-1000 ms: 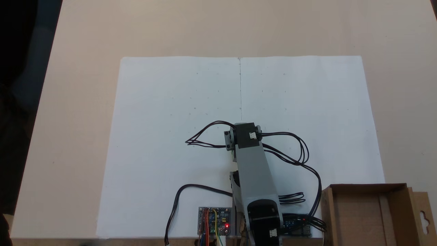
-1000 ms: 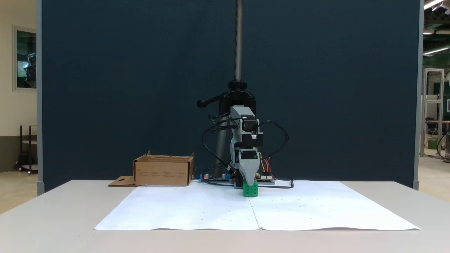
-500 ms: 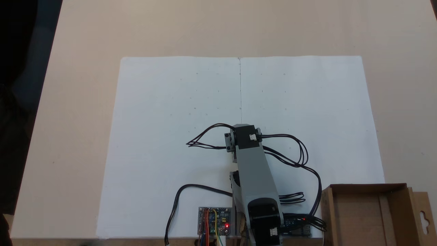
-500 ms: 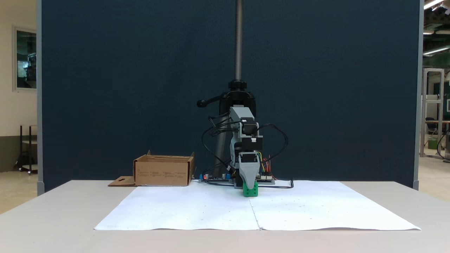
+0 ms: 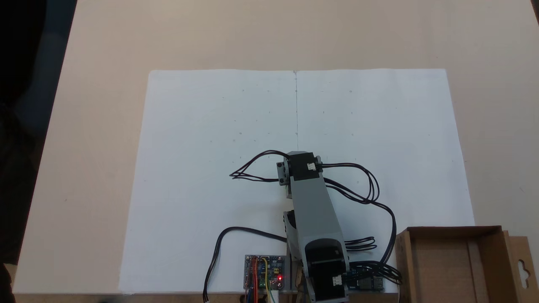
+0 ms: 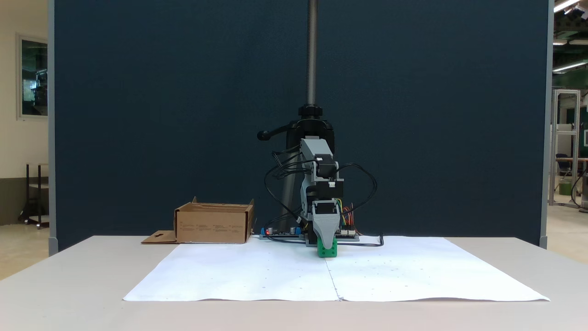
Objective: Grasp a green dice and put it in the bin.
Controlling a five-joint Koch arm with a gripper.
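Note:
In a fixed view from the front, the green dice (image 6: 327, 251) sits on the white paper at the centre seam. My gripper (image 6: 326, 243) points straight down onto it. Its grey front jaw covers the cube's upper middle, and the other jaw is hidden behind it, so the grip cannot be read. In a fixed view from above, the grey arm (image 5: 313, 210) reaches out from the base and hides both the dice and the jaws. The bin (image 5: 454, 261) is an open brown cardboard box at the lower right, seen from the front as the bin (image 6: 213, 224) at the left.
White paper (image 5: 210, 147) covers the middle of the beige table. Black cables (image 5: 370, 189) loop out on both sides of the wrist. A circuit board (image 5: 264, 271) lies by the arm's base. The bin's flap (image 5: 522, 269) has a hang-hole. A black pole (image 6: 312, 69) stands behind the arm.
The gripper has sunk lower over the green dice, so its grey jaw now covers more of the cube. The wrist did not shift sideways, forward or back.

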